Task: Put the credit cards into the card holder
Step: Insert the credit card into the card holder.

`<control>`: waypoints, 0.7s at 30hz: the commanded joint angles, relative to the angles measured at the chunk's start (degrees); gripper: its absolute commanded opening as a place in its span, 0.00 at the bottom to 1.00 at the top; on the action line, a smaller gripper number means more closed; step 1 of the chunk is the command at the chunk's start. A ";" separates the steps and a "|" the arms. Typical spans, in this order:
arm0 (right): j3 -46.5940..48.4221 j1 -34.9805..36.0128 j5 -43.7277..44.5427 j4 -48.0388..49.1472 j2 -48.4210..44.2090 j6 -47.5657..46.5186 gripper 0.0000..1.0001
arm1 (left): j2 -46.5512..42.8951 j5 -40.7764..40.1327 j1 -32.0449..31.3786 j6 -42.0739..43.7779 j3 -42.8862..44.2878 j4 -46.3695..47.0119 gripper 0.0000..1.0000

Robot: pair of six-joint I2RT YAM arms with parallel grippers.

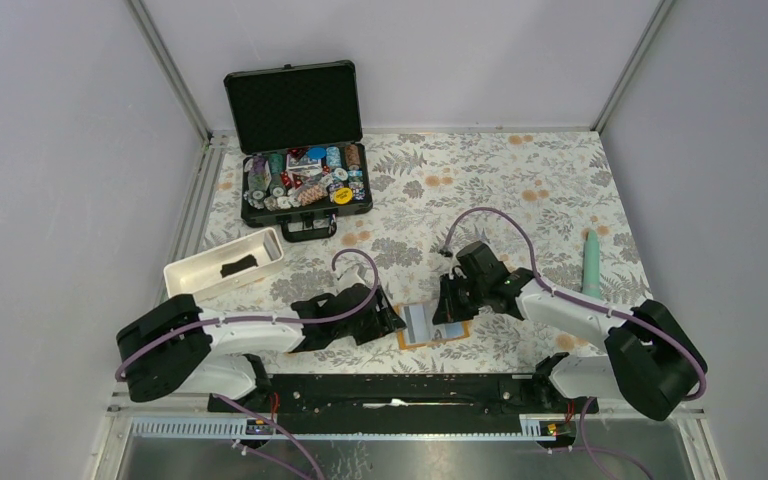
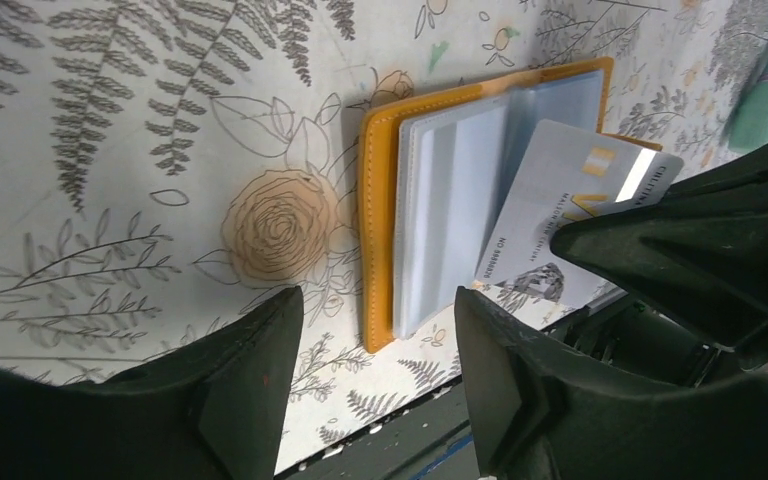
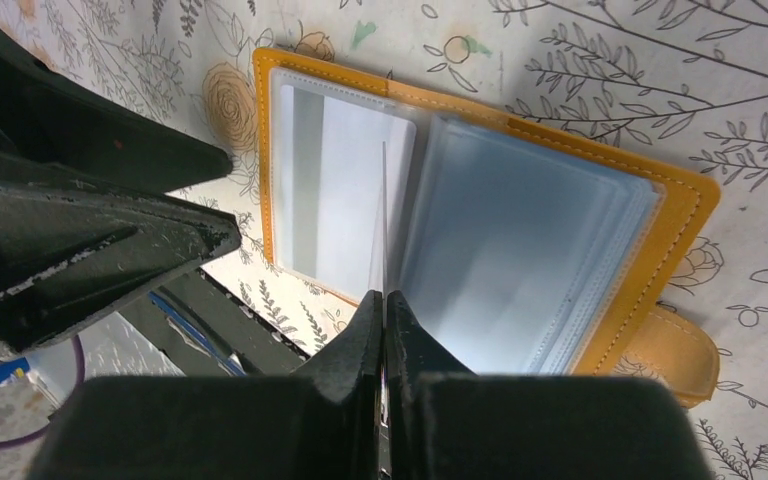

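Observation:
The orange card holder [image 1: 408,338] lies open on the floral cloth near the table's front edge, its clear sleeves up. It also shows in the left wrist view [image 2: 378,200] and the right wrist view [image 3: 682,215]. My right gripper [image 1: 452,300] [image 3: 384,300] is shut on the pale credit card [image 2: 570,205], which stands on edge [image 3: 384,220] over the sleeves by the holder's fold. My left gripper [image 1: 385,322] [image 2: 375,305] is open and empty, just left of the holder. A flat black piece [image 1: 238,267], maybe the black card, lies in the white tray.
The white tray [image 1: 185,275] sits at the left. An open black hard case [image 1: 305,185] with poker chips stands at the back left. A teal cylinder [image 1: 591,262] lies at the right. The table's front rail [image 1: 400,390] runs just in front of both grippers.

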 commanded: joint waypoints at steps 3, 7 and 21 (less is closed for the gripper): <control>-1.88 -2.62 1.44 3.63 -2.82 4.20 0.00 | 2.20 -1.06 -0.23 0.74 -0.36 4.29 0.59; -2.34 -4.70 -0.46 4.68 -4.12 5.02 0.00 | 2.18 -1.86 -0.01 1.73 0.12 3.42 0.59; -3.87 -6.07 -5.45 9.42 -0.93 6.22 0.00 | 3.93 -2.13 1.07 2.67 0.55 3.25 0.54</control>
